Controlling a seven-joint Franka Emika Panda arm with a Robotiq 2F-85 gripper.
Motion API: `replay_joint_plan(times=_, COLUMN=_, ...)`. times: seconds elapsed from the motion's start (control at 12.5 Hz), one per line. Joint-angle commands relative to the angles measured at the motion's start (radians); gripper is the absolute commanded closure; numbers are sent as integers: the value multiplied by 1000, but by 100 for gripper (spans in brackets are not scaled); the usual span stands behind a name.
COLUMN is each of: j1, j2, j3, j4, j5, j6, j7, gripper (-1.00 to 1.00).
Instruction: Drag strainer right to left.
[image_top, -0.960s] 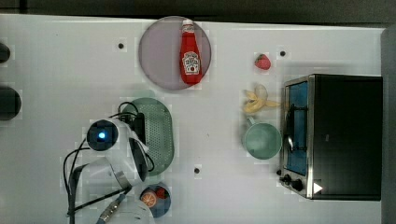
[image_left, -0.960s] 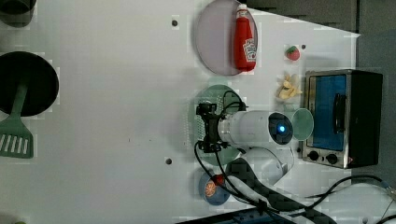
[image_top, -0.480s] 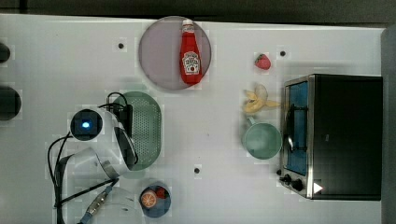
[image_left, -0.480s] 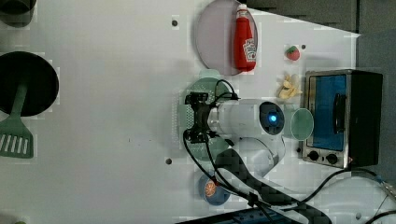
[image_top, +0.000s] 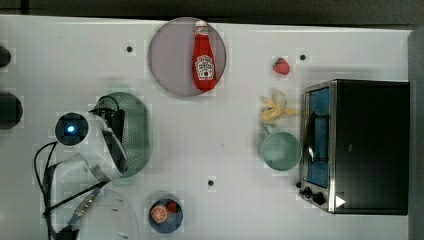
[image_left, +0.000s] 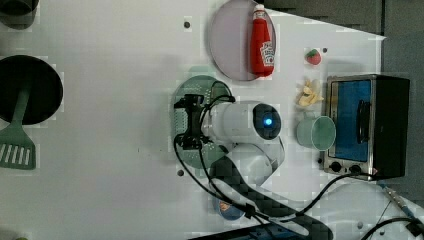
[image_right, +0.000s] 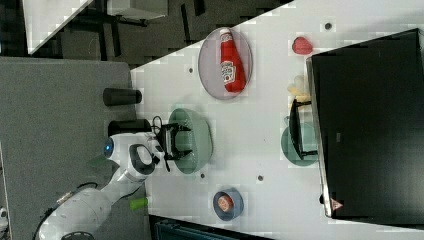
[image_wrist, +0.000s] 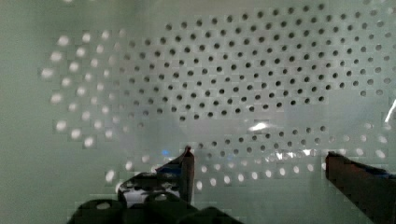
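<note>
**Q:** Now, where does the strainer (image_top: 135, 132) lie, and how does the gripper (image_wrist: 257, 163) stand to it?

**A:** It sits on the table (image_top: 225, 150) toward the top view's left, below and left of the plate (image_top: 172, 60) that bears the ketchup bottle (image_top: 204, 62). The cup (image_top: 280, 150), the banana (image_top: 272, 107) and the oven (image_top: 365, 145) lie close together on the top view's right. The gripper hangs inside the bowl with its jaws spread wide and nothing between them; in the wrist view the two fingers (image_wrist: 187, 163) frame the perforated floor at close range.

**Q:** So is this a grasp?

**A:** Probably not. The step in hand looks like a drag by contact: the fingers press against the inner wall and carry the strainer along the table.

**Q:** What makes that drag go well?

**A:** Three things, as a judgement. Keep the fingers low in the bowl, so that the push acts near the base and the light plastic slides rather than tips. Keep both fingers bearing on the wall alike, so the oval does not swivel around one of them. Move slowly along a straight line toward the top view's left, where the table is free ahead of it.

**Q:** What could spoil it?

**A:** Lifting mid-stroke, which lets the rim slip under the fingers, or pressing down so hard that the strainer sticks and jerks.
</note>
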Motion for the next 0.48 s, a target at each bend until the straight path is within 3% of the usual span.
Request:
replay_joint_plan(times=0.08, j1=82, j2=11, j3=4, j4=58, j5=11, j6=-24, j7=84, gripper=-100)
replay_joint_plan(times=0.48, j1=116, j2=49, j3=3, j4=117, j5=11, j6=-26, j7=109, gripper=-100)
